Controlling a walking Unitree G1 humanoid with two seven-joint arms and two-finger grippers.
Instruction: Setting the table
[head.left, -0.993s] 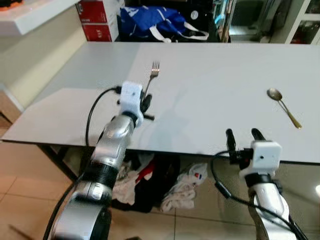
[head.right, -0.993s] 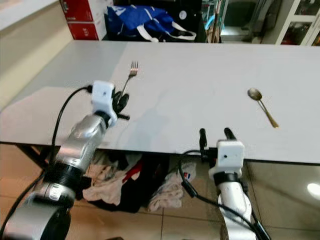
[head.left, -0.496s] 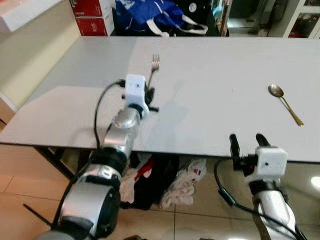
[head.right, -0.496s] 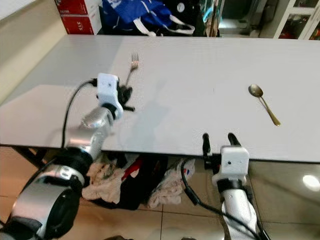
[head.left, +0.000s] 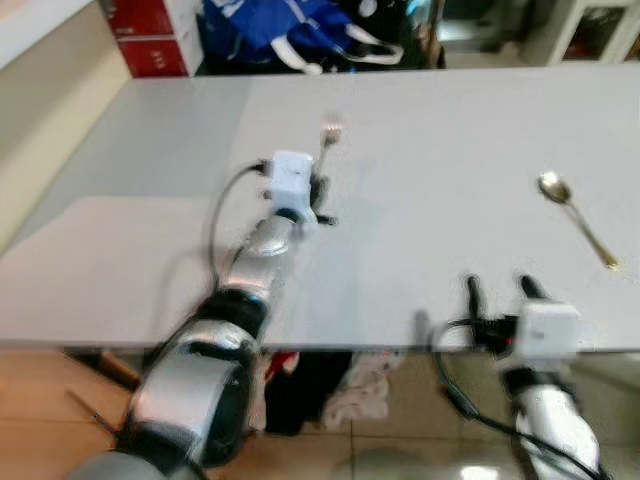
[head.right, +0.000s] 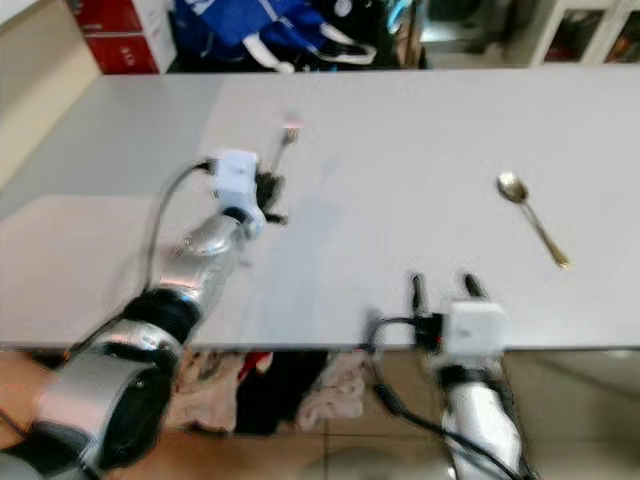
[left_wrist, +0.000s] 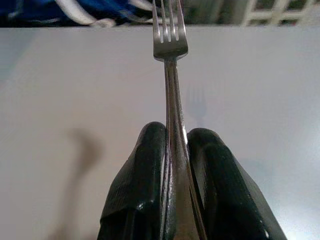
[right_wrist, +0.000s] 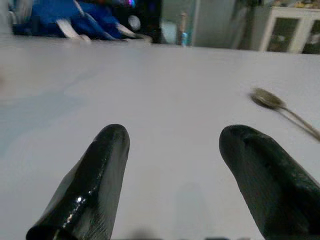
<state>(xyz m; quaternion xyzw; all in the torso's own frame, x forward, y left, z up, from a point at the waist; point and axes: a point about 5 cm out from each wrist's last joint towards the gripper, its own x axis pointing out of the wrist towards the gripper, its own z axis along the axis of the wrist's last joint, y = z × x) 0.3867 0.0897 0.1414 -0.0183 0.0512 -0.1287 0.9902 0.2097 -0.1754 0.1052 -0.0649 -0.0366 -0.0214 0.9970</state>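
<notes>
Gripping fork (left_wrist: 170, 75), left gripper (left_wrist: 175, 165) hiding handle, spoon (head.left: 577, 217) blurred

Right gripper (right_wrist: 170, 170) fingers spread wide, low over the white table (right_wrist: 150, 90). Gold spoon (right_wrist: 280, 107) lies ahead on the table. Blue bag (right_wrist: 65, 20) beyond the far edge, blurred.

- A blue fabric bag with white straps (head.left: 285, 25) is lying just beyond the far edge of the table, slightly blurred.
- Red cardboard boxes (head.left: 145, 40) are sitting beside it, toward the robot's left.
- A heap of white, red and dark crumpled cloth (head.right: 300, 385) is lying on the floor under the table.
- Tan glossy floor tiles (head.left: 50, 410) are showing below the near table edge.
</notes>
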